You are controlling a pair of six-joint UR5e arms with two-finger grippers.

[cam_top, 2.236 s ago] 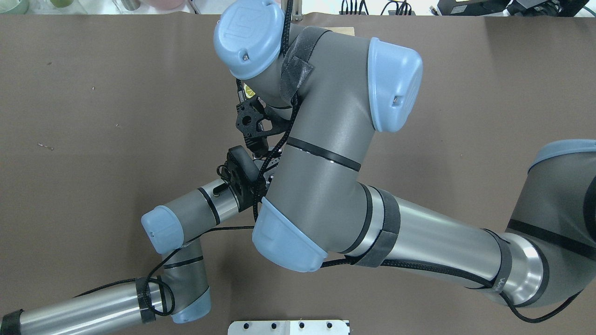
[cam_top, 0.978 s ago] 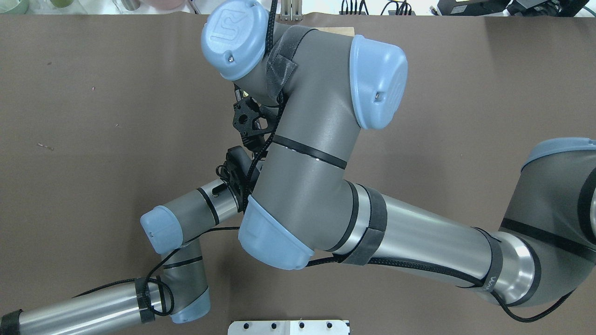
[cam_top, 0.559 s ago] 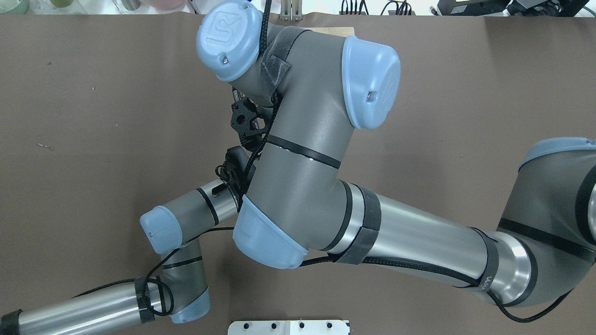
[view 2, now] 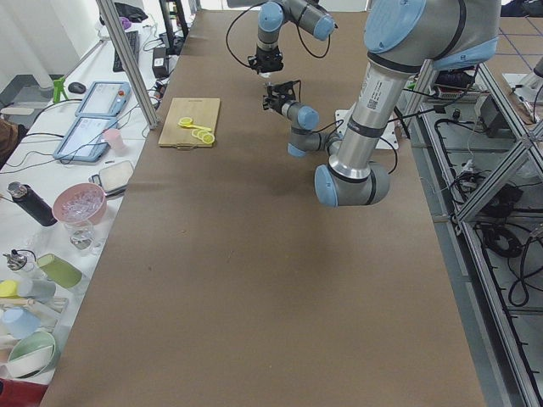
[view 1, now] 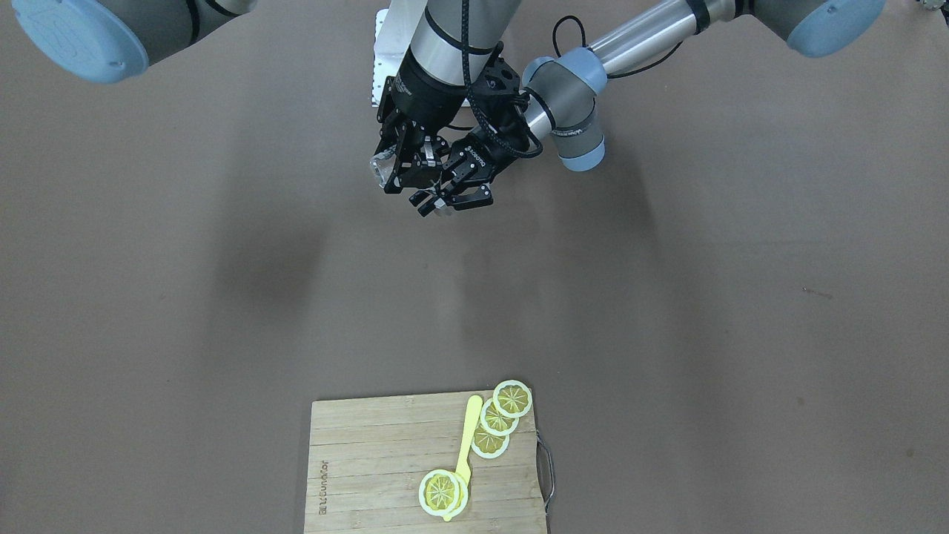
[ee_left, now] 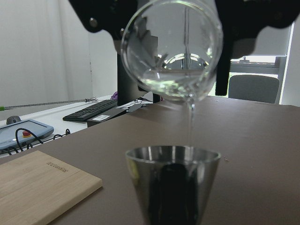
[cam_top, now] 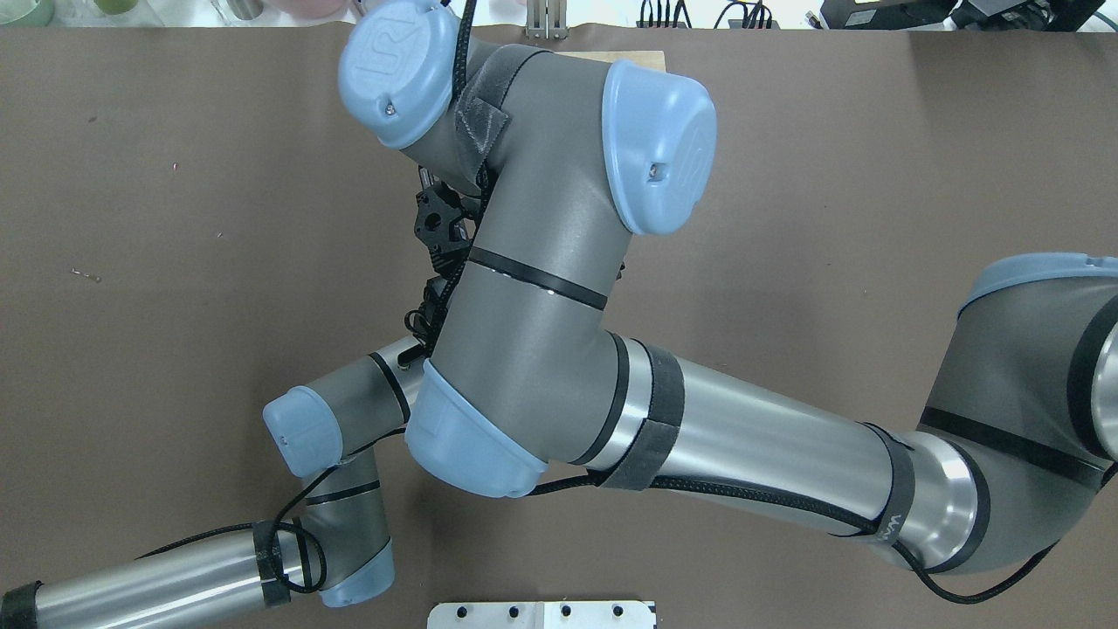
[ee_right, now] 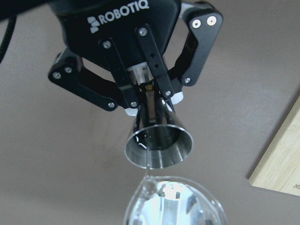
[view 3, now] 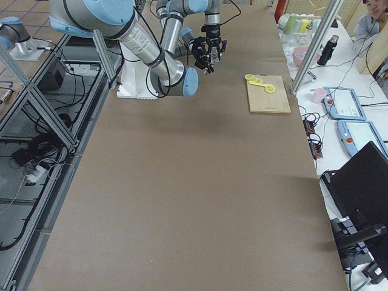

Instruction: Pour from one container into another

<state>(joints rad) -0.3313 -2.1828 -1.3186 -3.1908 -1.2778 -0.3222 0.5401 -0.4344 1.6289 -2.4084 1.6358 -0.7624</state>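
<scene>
A clear glass [ee_left: 171, 51] hangs tilted, and a thin stream of clear liquid [ee_left: 190, 122] runs from its lip into a steel jigger [ee_left: 172, 187] right below. My left gripper [ee_right: 151, 104] is shut on the jigger's [ee_right: 158, 145] stem and holds it upright. The right gripper's dark fingers [ee_left: 243, 23] clamp the glass [ee_right: 176, 201] from both sides. In the front-facing view the right gripper [view 1: 400, 174] and the left gripper [view 1: 451, 202] meet above the table near the robot's base. In the overhead view the right arm [cam_top: 524, 288] hides both.
A wooden cutting board [view 1: 371, 475] lies at the table's far side with lemon slices [view 1: 511, 398] and a yellow spoon [view 1: 465, 437] on it. Its corner shows in the left wrist view [ee_left: 37, 187]. Cups and bowls [view 2: 81, 203] stand on a side bench.
The right arm's upper joints have swung steadily to the left in the overhead view. The left arm has stayed where it was.
</scene>
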